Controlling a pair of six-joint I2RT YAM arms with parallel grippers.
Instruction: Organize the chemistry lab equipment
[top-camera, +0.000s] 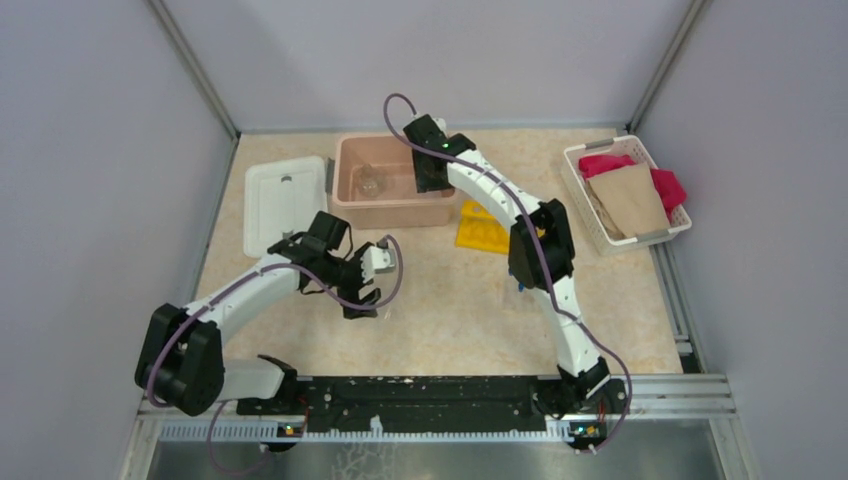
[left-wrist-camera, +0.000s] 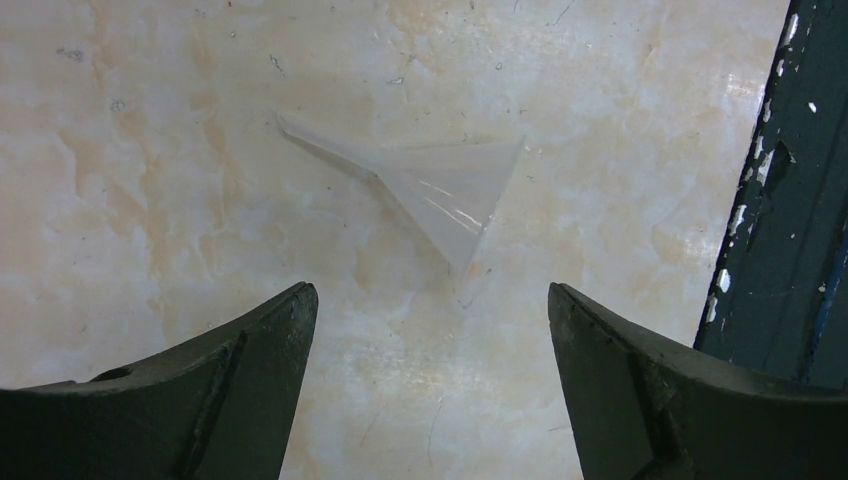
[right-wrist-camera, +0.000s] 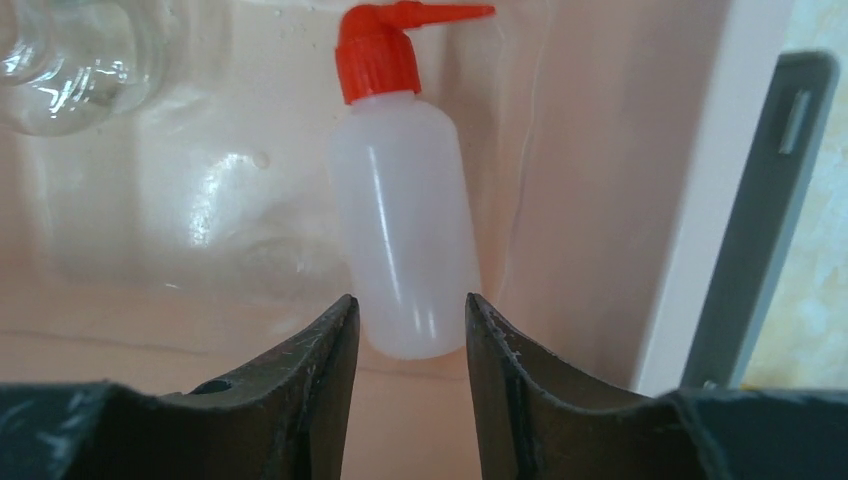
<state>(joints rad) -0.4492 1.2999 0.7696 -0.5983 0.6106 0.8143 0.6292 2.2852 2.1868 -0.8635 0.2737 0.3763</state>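
A clear plastic funnel (left-wrist-camera: 440, 195) lies on its side on the tabletop. My left gripper (left-wrist-camera: 430, 300) is open and empty just above it, the funnel beyond the fingertips; in the top view this gripper (top-camera: 372, 285) is at the table's middle left. My right gripper (right-wrist-camera: 410, 305) is open over the pink bin (top-camera: 395, 208). The white squeeze bottle with red nozzle (right-wrist-camera: 405, 230) lies in the bin just past the fingertips, apart from them. The clear glass flask (right-wrist-camera: 60, 70) sits in the same bin (top-camera: 372, 180). The yellow tube rack (top-camera: 483, 230) lies right of the bin. The blue-capped tubes are not clearly visible.
A white lid (top-camera: 285, 200) lies left of the pink bin. A white basket of pink and tan cloths (top-camera: 572, 165) stands at the back right. The black rail (left-wrist-camera: 790, 200) runs along the table's near edge, close to the funnel. Grey walls enclose the table.
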